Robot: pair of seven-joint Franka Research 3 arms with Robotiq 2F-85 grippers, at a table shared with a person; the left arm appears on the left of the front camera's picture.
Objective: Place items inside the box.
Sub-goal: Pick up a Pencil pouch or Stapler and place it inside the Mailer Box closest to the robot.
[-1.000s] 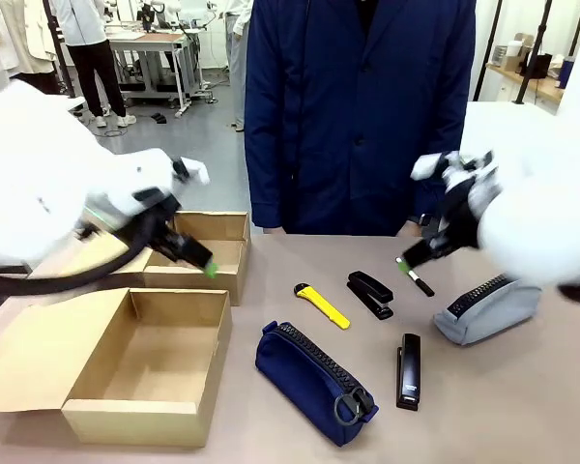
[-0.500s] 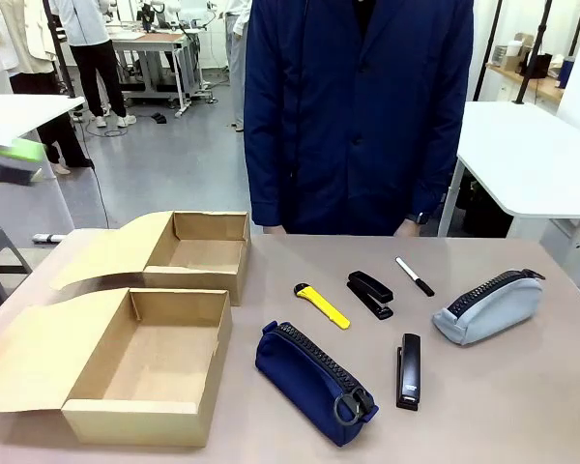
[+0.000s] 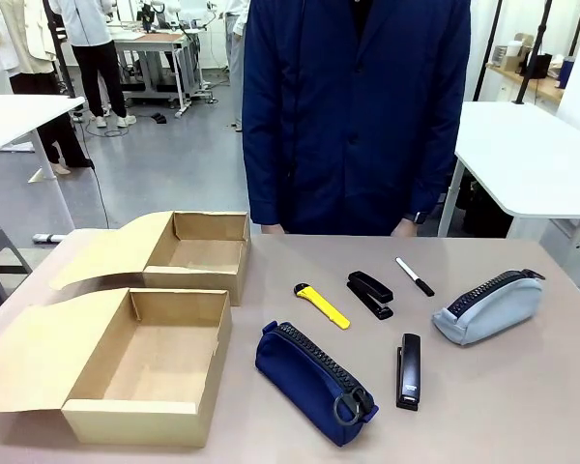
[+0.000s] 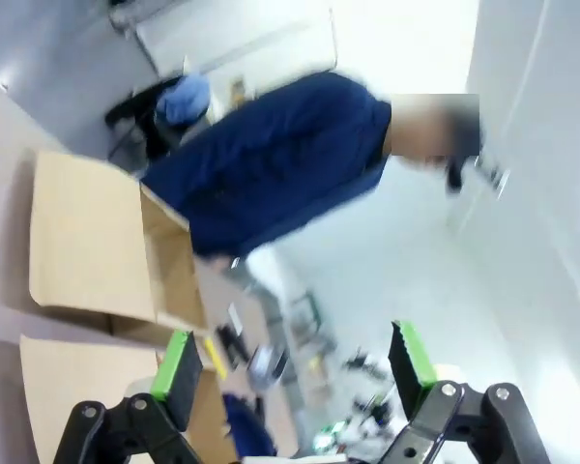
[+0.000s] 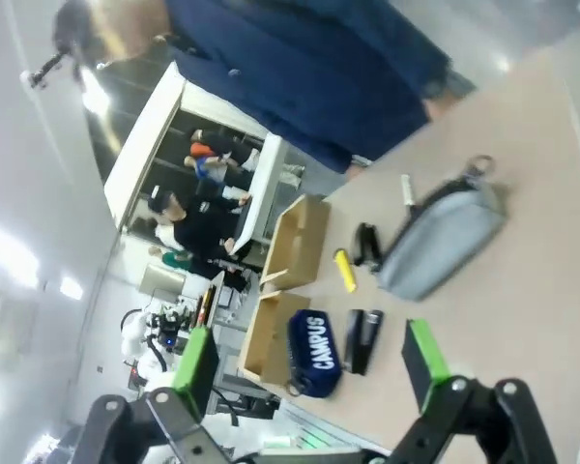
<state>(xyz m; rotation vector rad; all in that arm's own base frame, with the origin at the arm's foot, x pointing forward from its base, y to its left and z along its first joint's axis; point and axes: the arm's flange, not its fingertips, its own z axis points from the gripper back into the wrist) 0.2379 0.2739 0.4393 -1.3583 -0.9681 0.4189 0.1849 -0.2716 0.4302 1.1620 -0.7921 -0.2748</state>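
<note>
Left gripper [image 4: 292,356] and right gripper [image 5: 309,360] gape wide; we should straddle the pouch [image 3: 314,379] mid-length, clear of the stapler [image 3: 409,370] beside it.

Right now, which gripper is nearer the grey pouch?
Right, probably. The right gripper hangs over the side of the table where the grey pouch lies; the left gripper hangs beyond the cardboard boxes, on the opposite side.

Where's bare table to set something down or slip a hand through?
Bare: the near right corner, past the near stapler and this side of the grey pouch; also the strip between the far box and yellow knife. Crowded: mid-table around the navy pouch.
</note>
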